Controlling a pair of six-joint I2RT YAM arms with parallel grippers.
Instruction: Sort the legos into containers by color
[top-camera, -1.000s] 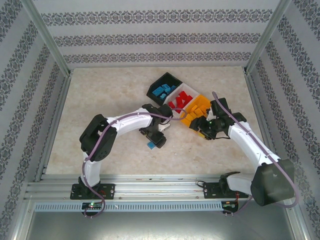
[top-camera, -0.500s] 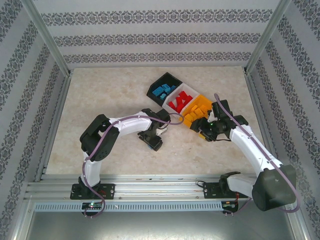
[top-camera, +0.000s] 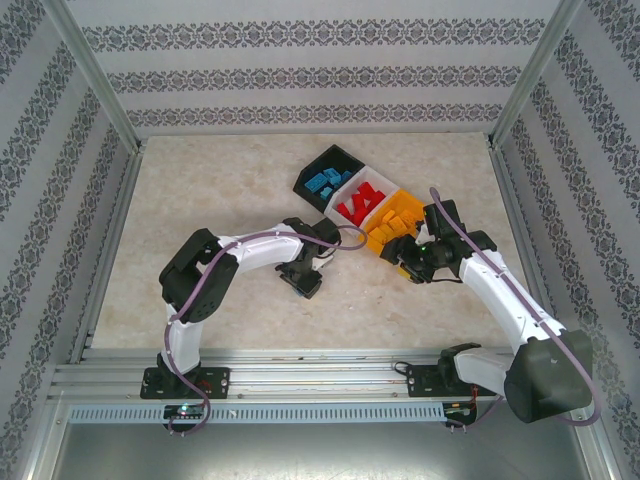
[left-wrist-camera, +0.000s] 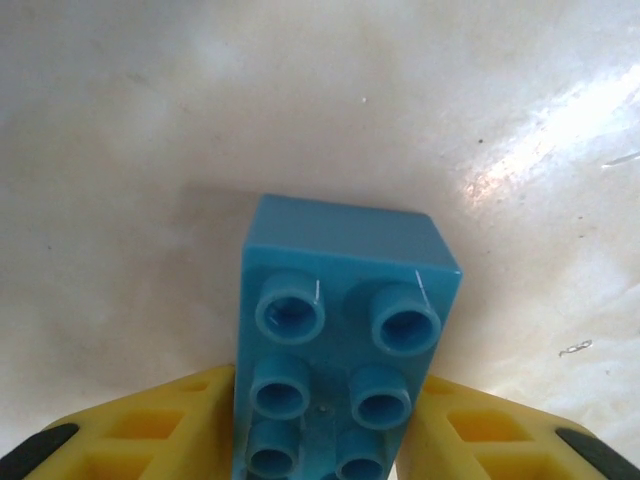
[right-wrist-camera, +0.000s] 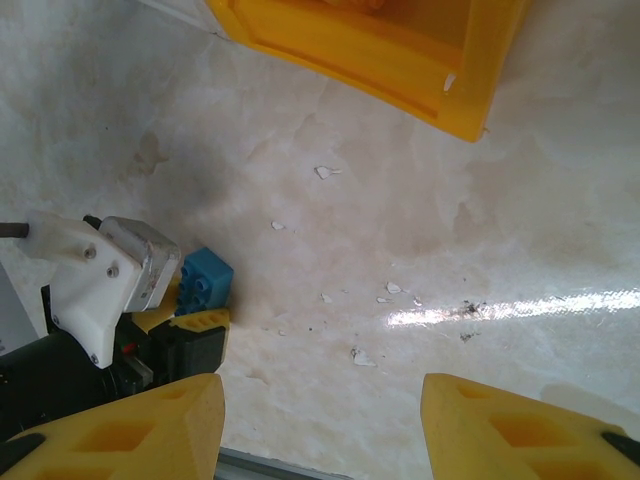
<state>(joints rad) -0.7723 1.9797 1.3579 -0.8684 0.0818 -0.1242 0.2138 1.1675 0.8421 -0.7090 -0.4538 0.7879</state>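
Bins (top-camera: 340, 152) upper ctr look sorted; left tool (left-wrist-camera: 330, 405) clamps seemingly last loose blue lego (left-wrist-camera: 345, 290) on surface (left-wrist-camera: 150, 120), right tool (right-wrist-camera: 320, 420) released, empty.

Cut off by frame edge: blue lego (left-wrist-camera: 345, 340) near end, orange bin (right-wrist-camera: 380, 45).

The left arm is bending low and reaching in, its left gripper (top-camera: 303, 283) pinching a blue brick (left-wrist-camera: 340, 330) near-left of the orange bin (top-camera: 395, 215). The right gripper (top-camera: 408, 268) is hovering just before that bin, jaws standing apart.
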